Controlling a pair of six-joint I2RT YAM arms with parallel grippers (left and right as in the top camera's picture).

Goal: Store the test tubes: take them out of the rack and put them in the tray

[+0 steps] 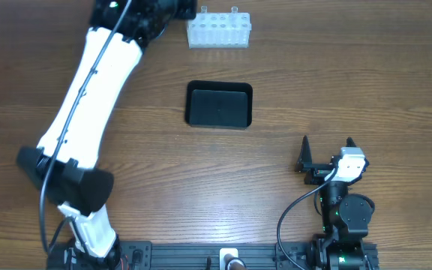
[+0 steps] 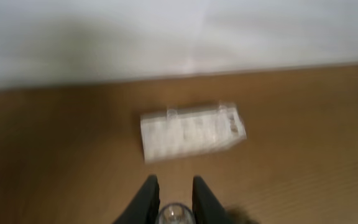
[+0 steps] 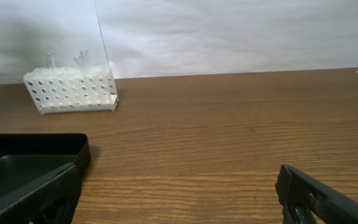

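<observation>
We're gripping a test tube (image 2: 174,215) in the closed left gripper (image 2: 171,185) by the rack (image 1: 218,31) at the counter's far edge. Next: carry it upright and lower it gently into the mid-counter tray (image 1: 219,104). Right gripper (image 1: 327,152) is sitting open.

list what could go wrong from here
1. The left gripper holds the test tube between narrow fingers; smooth glass might slip on the way to the tray.
2. The tray looks shallow, so a tube released from high up could bounce or roll out.
3. Two tubes stand in the rack; coming back for them, the arm might nudge it.
</observation>
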